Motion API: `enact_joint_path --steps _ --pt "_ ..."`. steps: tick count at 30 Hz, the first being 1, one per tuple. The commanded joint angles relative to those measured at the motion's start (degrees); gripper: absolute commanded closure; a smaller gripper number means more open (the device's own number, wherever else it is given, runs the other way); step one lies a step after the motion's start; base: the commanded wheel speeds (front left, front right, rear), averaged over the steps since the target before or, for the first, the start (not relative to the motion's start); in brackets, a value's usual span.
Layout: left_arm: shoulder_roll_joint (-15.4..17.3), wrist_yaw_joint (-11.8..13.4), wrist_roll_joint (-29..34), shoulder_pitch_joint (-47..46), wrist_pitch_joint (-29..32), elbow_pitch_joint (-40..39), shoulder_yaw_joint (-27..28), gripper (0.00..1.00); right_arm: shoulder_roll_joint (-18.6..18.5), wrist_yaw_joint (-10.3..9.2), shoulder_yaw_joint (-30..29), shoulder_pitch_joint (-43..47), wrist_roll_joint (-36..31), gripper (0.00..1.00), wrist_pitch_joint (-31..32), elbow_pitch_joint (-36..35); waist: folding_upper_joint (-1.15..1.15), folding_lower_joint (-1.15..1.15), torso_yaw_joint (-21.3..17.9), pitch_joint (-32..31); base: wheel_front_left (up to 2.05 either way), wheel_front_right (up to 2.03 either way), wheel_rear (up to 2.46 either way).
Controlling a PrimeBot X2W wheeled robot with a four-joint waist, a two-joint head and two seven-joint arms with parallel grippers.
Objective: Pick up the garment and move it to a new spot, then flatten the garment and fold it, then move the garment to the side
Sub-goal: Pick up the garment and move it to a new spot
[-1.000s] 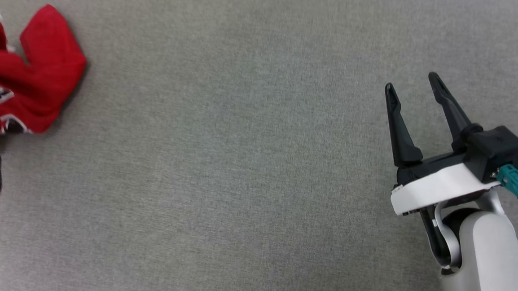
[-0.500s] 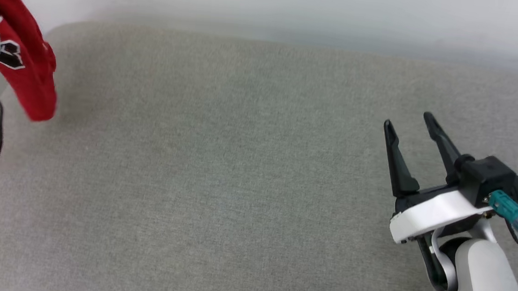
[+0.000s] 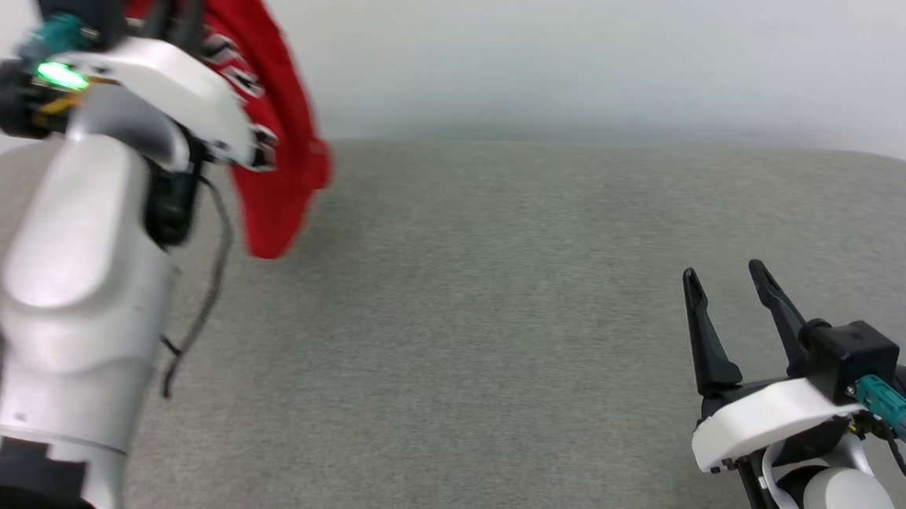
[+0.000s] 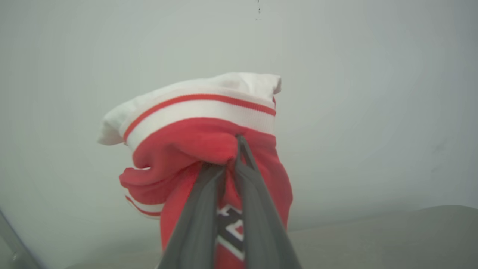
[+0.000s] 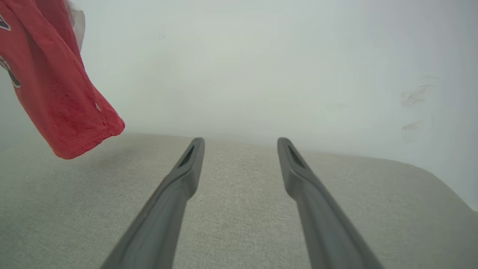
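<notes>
One fold of the red jersey (image 4: 194, 112) is clamped in the left hand (image 4: 232, 157), rest dangling above the left end of the grey surface (image 3: 456, 325). Looks light, soft, floppy: grab hem or shoulder seams, w/ both hands. Right hand (image 3: 722, 269) spread wide, empty.

Up it hangs: the garment (image 3: 279, 167) is held in the air at the left, bunched and drooping. It is pinched near its top between the closed fingers of the left gripper (image 4: 228, 155). Red cloth is gathered into a lump there, topped by a white band with a red stripe and a white fold (sleeve or collar, it cannot be told). Black, white-edged lettering is glimpsed below the grip. The lowest red corner is dangled over the grey padded surface (image 5: 239, 209), apparently clear of it.
</notes>
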Motion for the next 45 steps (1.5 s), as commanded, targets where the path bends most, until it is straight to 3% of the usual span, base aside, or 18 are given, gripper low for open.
enact_joint_path --steps 1,8,12,21,23,24,25,34,45 --pt "-0.9 -0.1 -0.3 1.2 -0.1 -0.8 -0.4 1.0 0.2 -0.02 -0.1 0.7 -0.2 0.0 0.2 -0.5 0.0 0.01 -2.0 -0.9 0.0 0.0 0.0" --pt "-8.8 -1.6 -1.5 7.5 0.5 -5.6 -5.9 1.0 0.2 -0.02 -1.6 2.2 -0.8 0.0 1.3 -2.4 0.0 0.01 -5.6 0.4 0.0 0.0 0.0" --pt "-11.5 -2.4 -2.5 13.4 0.0 -6.1 -9.4 1.0 0.2 -0.02 -1.8 2.2 -0.7 0.0 1.1 -3.1 0.0 0.01 -7.1 2.0 0.0 0.0 0.0" --pt "-13.2 -3.0 -2.1 28.5 1.0 -4.2 -19.3 1.0 0.2 -0.02 -1.8 1.8 0.1 0.0 0.2 -2.4 0.0 0.01 -8.1 3.6 0.0 0.0 0.0" --pt "-13.3 -2.9 -2.0 30.7 0.4 -4.0 -20.3 0.59 0.2 -0.02 -1.9 1.8 0.4 0.0 0.0 -2.1 0.0 0.01 -8.0 3.3 0.0 0.0 0.0" --pt "-13.3 -2.8 -1.8 31.3 -0.2 -4.0 -20.7 0.23 0.2 -0.03 -2.0 1.8 0.5 0.0 -0.1 -1.9 0.0 0.01 -7.7 3.1 0.0 0.0 0.0" --pt "-13.3 -2.7 -1.4 31.7 -0.9 -4.5 -21.1 0.0 0.2 -0.02 -2.1 1.9 0.6 0.0 -0.1 -1.8 0.0 0.01 -7.5 2.8 0.0 0.0 0.0" --pt "-11.3 1.4 -0.7 32.4 -8.4 -14.0 -17.7 0.0 0.2 -0.02 -3.1 3.6 0.4 0.0 0.7 -1.2 0.0 0.01 -4.3 -0.5 0.0 0.0 0.0" --pt "-4.2 10.8 -2.2 37.1 -10.2 -23.1 -5.6 0.0 0.2 -0.03 -3.7 6.1 0.9 0.0 1.9 -1.8 0.0 0.01 -1.8 -2.1 0.0 0.0 0.0"
